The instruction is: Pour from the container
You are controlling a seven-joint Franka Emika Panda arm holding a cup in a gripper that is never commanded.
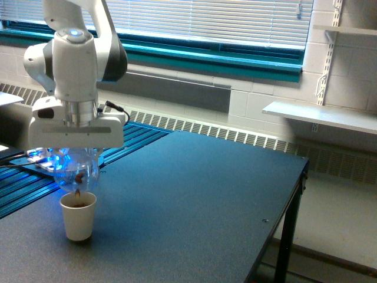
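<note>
The white paper cup (78, 216) stands upright on the dark surface (194, 200), near its front corner at the exterior view's left, and serves as the landmark here. Directly above the cup hangs the container (75, 173), a clear, rounded plastic jar lit with a blue glow, tipped so that its mouth points down toward the cup's rim. A few brown bits show inside the container's lower part, and one small brown piece sits just at the cup's opening; the inside of the cup looks brown near the top. The container's lowest edge is very close to the cup's rim; whether they touch cannot be told.

The claw (75, 154) is above the cup too, its wide white body level across the top of the container, and it is closed around the container, holding it in the air. The white arm (73, 56) rises straight up from the claw, with a small blue light on its upper joint.

Behind the cup, further back, a window with blinds (200, 20) runs above a teal sill. No brand, label or writing can be read anywhere.
</note>
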